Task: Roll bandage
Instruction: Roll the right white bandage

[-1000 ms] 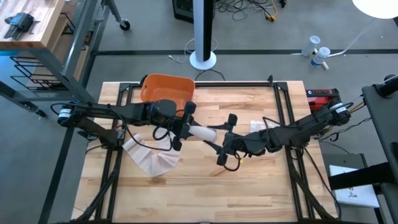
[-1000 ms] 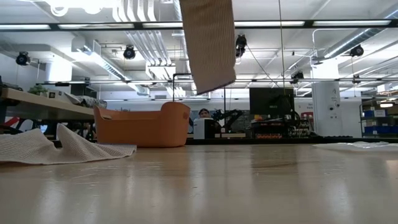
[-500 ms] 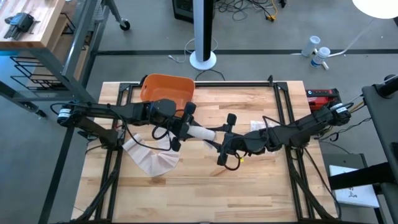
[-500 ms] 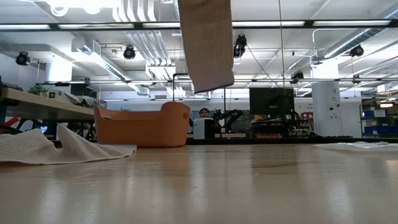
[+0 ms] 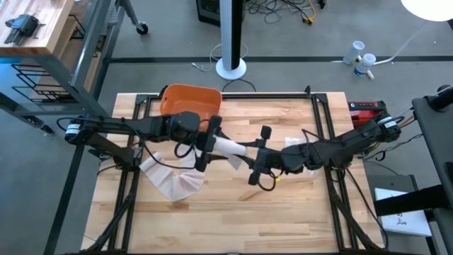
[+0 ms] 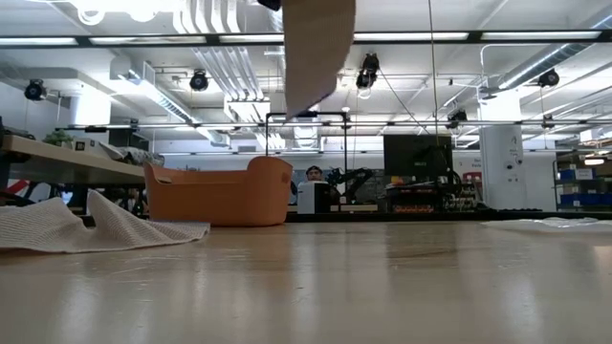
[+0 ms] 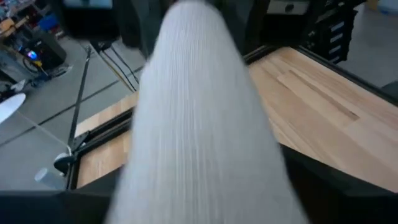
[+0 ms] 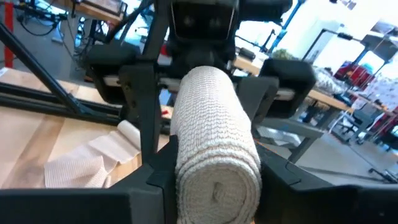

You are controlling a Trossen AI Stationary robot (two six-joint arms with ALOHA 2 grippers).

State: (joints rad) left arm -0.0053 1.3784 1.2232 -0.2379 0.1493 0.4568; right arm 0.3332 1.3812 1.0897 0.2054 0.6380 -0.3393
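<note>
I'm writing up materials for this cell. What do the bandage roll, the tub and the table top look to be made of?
Bandage roll: off-white woven fabric, ribbed, probably elastic crepe. Tub: orange, smooth and matte, likely plastic. Table top: light wood, plank seams and grain showing, slight sheen in the low view.

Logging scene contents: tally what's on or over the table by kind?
Bandage roll, held between both grippers: 1
Loose bandage cloth: 1
Orange bin: 1
Grippers, left and right: 2
Whitish sheet or wrapper: 1
Total: 6
</note>
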